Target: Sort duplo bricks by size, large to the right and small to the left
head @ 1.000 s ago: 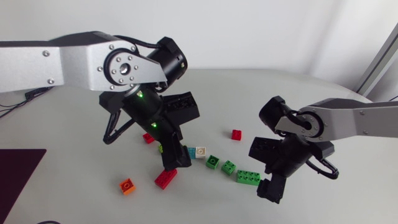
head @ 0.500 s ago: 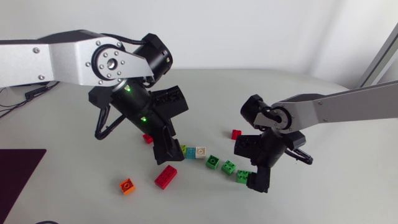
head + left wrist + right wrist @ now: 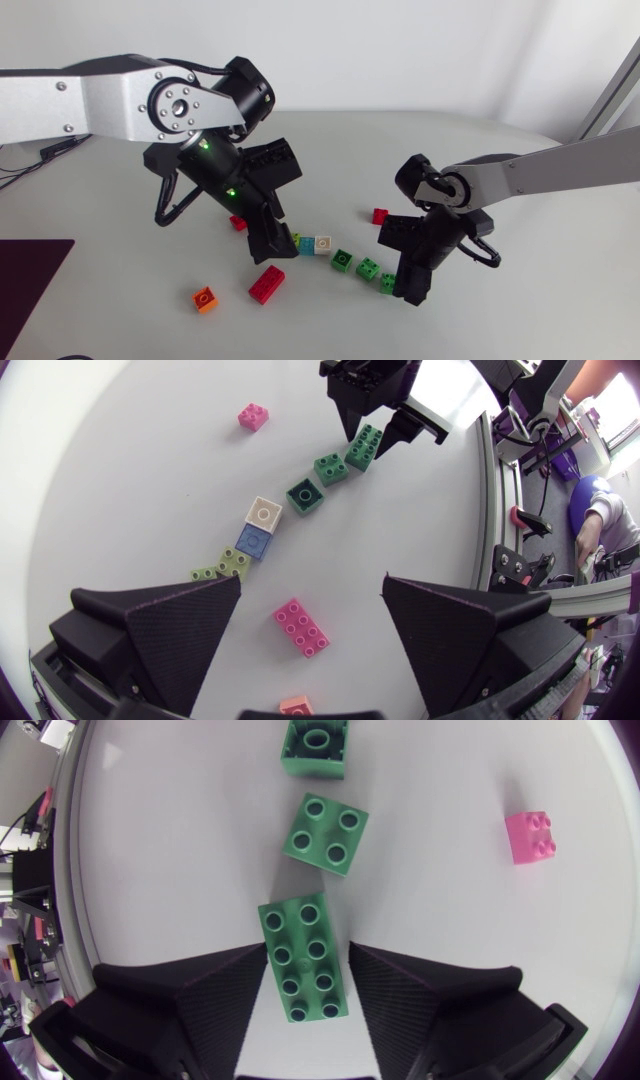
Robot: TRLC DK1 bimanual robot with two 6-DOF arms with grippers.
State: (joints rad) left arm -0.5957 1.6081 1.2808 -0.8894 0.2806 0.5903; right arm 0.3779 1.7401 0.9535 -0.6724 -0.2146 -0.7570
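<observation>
The right gripper (image 3: 307, 948) is down on the table (image 3: 530, 300), its jaws a little apart with the long green brick (image 3: 305, 970) lying lengthwise between them. One finger is right against the brick's side and a sliver of table shows by the other, so it is not clamped. Just ahead of the jaws sits a square green brick (image 3: 325, 833), and beyond that another green one (image 3: 316, 748) of the same size. A small red brick (image 3: 530, 837) lies well off to one side.

The left gripper (image 3: 312, 585) hangs over the table with its jaws wide apart, gripping nothing. A long red brick (image 3: 302, 627) lies on the table below the gap between them. An orange brick (image 3: 296, 706) sits further back, under the gripper. Ahead of one finger runs a short row of yellow-green (image 3: 225, 565), blue (image 3: 253, 541) and white (image 3: 264, 513) bricks.
</observation>
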